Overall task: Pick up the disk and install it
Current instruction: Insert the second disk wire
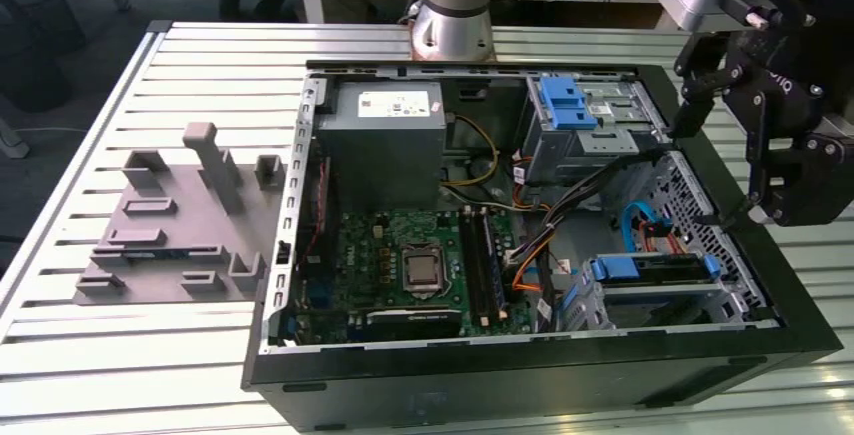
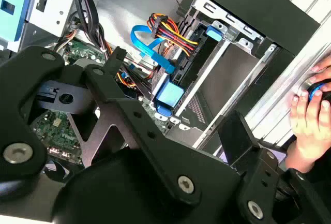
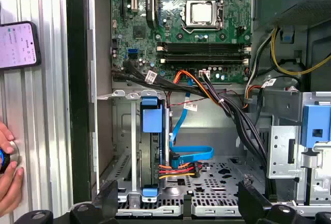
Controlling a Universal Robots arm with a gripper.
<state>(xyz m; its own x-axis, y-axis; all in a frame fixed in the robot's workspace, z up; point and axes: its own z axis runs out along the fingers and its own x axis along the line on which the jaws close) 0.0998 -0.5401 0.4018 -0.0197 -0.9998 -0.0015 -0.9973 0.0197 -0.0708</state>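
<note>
Fingers (image 3: 106,206) of the gripper (image 3: 178,203) stand partly open with nothing between them, one dark tip at each side of the drive bay in the first wrist view. In the exterior view the gripper hangs over the far right side of the open computer case (image 1: 534,375), above the case wall and clear of the parts inside.

Directly beyond the fingers, the disk (image 3: 153,131) sits on its edge inside the silver bay, its blue bracket showing at the open end. A flat blue cable (image 3: 194,154) and a bundle of red, yellow and black wires (image 3: 178,169) reach its end. In the exterior view the disk (image 1: 647,267) lies in the near right corner of the case.

Farther in are the green motherboard (image 1: 414,255) and, at the far side, the grey power supply (image 1: 380,145); to its right stands a second drive cage (image 1: 574,105) with a blue latch.

Outside the case, a person's hand (image 2: 310,125) rests on the slatted table (image 1: 80,355), fingers on a small round object, with a phone (image 3: 18,45) lying near it. A grey fixture plate (image 1: 174,225) lies on the table at the exterior view's left.
</note>
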